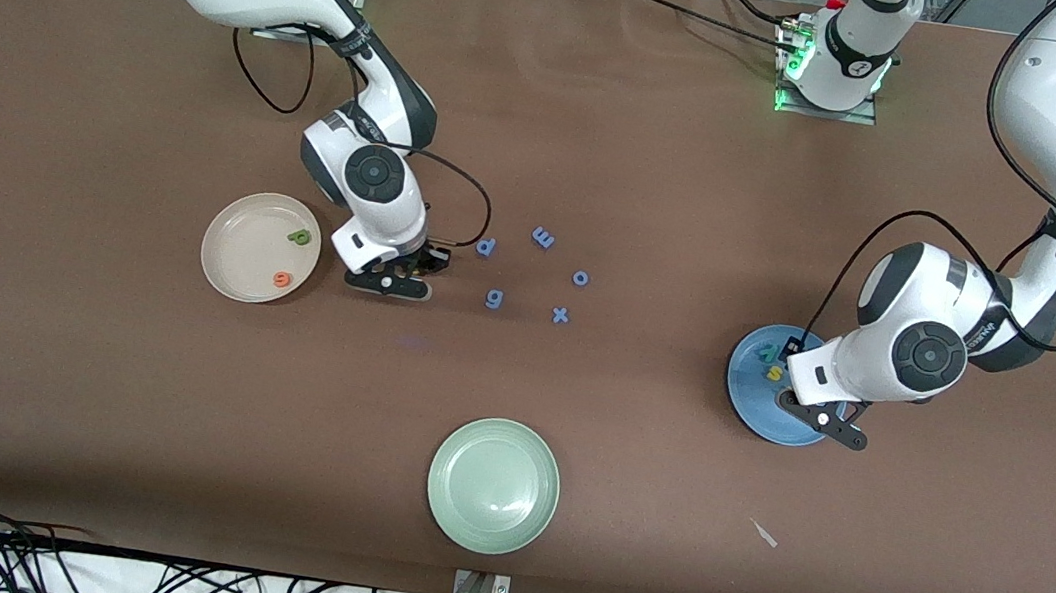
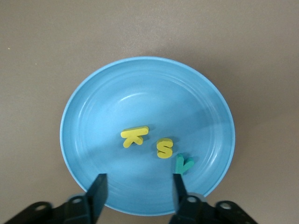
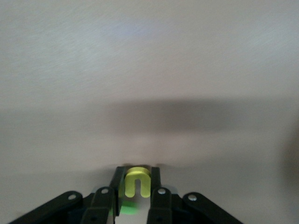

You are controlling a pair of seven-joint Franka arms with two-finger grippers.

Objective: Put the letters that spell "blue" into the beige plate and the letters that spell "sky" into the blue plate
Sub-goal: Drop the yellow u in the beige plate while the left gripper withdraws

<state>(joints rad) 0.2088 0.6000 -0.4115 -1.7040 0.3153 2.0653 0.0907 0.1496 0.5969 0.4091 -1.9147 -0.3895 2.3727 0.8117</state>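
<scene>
**Three letters lying in the blue plate, one yellow "u" pinched by the right gripper**

Three foam letters are sitting in the blue plate (image 2: 93,112): the yellow "k" (image 2: 134,136), the yellow "s" (image 2: 164,148) and the teal "y" (image 2: 183,164), readable in the left wrist view. The left gripper (image 2: 138,189) is hanging over that plate's rim at the right of the front frame, its fingers (image 2: 97,193) standing wide apart and holding nothing.

At centre-left of the front frame the right gripper (image 3: 136,183) is sitting low at the table (image 1: 67,441) just beside the beige plate (image 1: 236,256), its fingers narrowed around the yellow "u" (image 3: 137,181). Something green is showing under that letter, too blurred to name. In the beige plate the green "b" (image 1: 299,235) and the orange "e" (image 1: 281,280) are lying apart.

Five blue-purple letters are lying in the frame's centre: "p" (image 1: 486,247), "m" (image 1: 543,236), "o" (image 1: 581,278), "g" (image 1: 494,299) and "x" (image 1: 561,316). A pale green plate (image 1: 493,485) is sitting at lower centre, and a pale scrap (image 1: 765,534) is lying at lower right.
</scene>
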